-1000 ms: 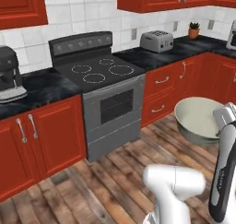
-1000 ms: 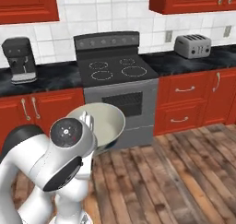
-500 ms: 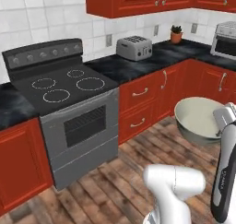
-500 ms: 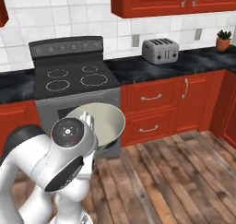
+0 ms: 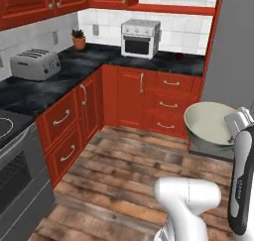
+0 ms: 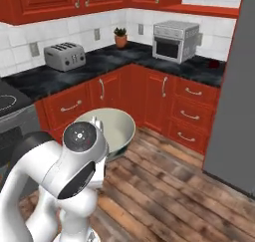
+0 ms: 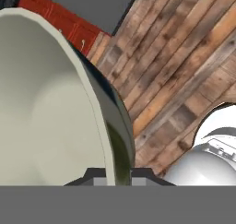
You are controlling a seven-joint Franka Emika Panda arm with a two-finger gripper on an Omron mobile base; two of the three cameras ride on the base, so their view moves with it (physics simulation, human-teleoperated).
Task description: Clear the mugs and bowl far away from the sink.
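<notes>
Cabinets (image 6: 149,94) in red are running along two walls and meeting in a corner, with a dark surface (image 6: 107,61) on top and a plank floor (image 5: 124,185) below; a tall grey fridge front (image 6: 234,96) is standing at the right. On the surface a toaster oven (image 6: 174,41) is sitting near the corner, a silver toaster (image 6: 63,56) is sitting well apart from it, and a small potted plant (image 6: 120,37) is standing between the two against the wall.

Above the floor, clear of any surface, the bowl (image 5: 211,126) is hanging in the air at the end of the arm, tilted with its mouth facing partly sideways. It is looking wide, rigid and glossy, so I am judging it slippery and likely breakable, and heavy enough on its far side to swing about a grip at one edge; the thin rim is the only sensible place to take hold of it.

At that rim the hand (image 7: 115,179) is nearly closed, one finger inside the wall and one outside, pinching the bowl's edge between them.
</notes>
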